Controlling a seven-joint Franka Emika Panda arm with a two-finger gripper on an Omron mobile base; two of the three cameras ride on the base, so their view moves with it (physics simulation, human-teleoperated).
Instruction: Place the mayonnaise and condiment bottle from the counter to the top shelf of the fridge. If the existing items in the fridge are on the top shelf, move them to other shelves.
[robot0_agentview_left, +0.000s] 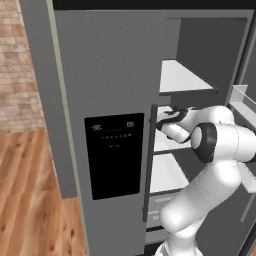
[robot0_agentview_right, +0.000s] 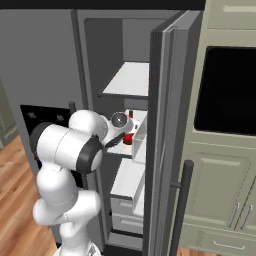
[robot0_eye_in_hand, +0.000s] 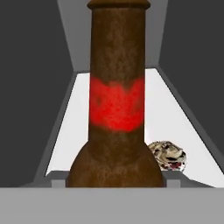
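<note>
The tall grey fridge (robot0_agentview_left: 115, 75) with its black display panel (robot0_agentview_left: 114, 155) was seen with its right-hand door (robot0_agentview_right: 167, 125) swung open beside the sage-green cabinets (robot0_agentview_right: 220, 175). The white arm (robot0_agentview_left: 220, 145) was reached into the compartment just below the uppermost white flat shelf panel (robot0_agentview_left: 180, 77), whose surface was bare and had open room above it. The lower white shelf panels (robot0_agentview_right: 127, 177) were shown with thin grey front edges. On the second shelf, the brown bottle with a red band around its neck (robot0_eye_in_hand: 117, 96) was found standing upright, very close in front of the gripper (robot0_agentview_right: 131, 131) and between the grey side walls. The small squat brownish round thing (robot0_eye_in_hand: 168, 155) lay just beside the bottle's base. Whether the jaws gripped the bottle could not be told.
</note>
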